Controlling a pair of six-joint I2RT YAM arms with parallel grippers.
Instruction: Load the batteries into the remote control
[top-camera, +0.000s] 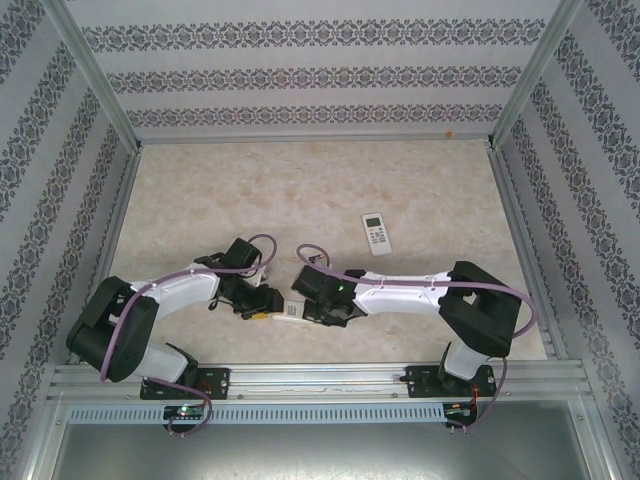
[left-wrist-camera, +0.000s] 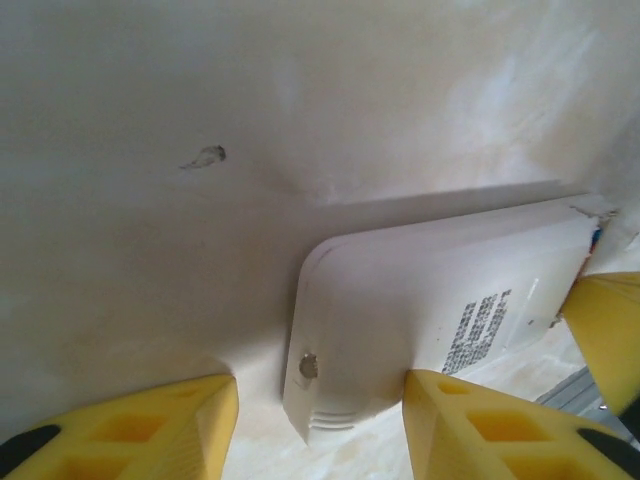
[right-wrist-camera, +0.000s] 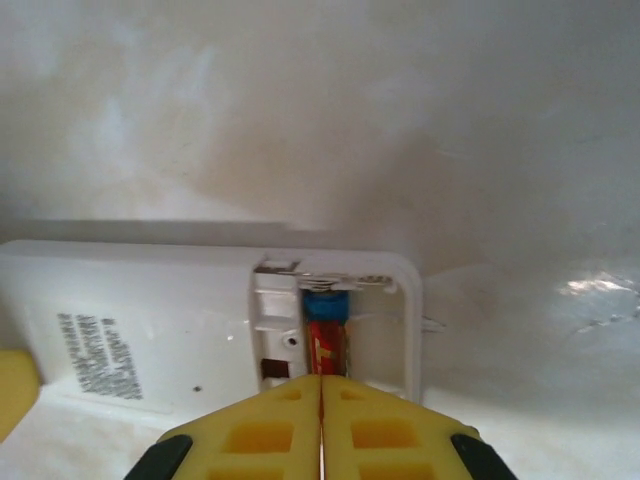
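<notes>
A white remote control (top-camera: 290, 310) lies back-up near the table's front edge, between both grippers. Its battery bay (right-wrist-camera: 380, 335) has no cover on it, and one red battery (right-wrist-camera: 326, 340) with a blue end lies in it. My right gripper (right-wrist-camera: 321, 380) is shut, fingers pressed together, with its tips just over the near end of that battery. My left gripper (left-wrist-camera: 318, 385) is open around the remote's (left-wrist-camera: 420, 300) other end. Its right finger (left-wrist-camera: 480, 420) touches the remote's side, and its left finger (left-wrist-camera: 150, 430) stands apart from it.
A second white remote (top-camera: 377, 233), buttons up, lies farther back and right of centre. Patterned walls and metal posts (top-camera: 100, 75) close in the table on three sides. A metal rail (top-camera: 320, 378) runs along the near edge by the arm bases.
</notes>
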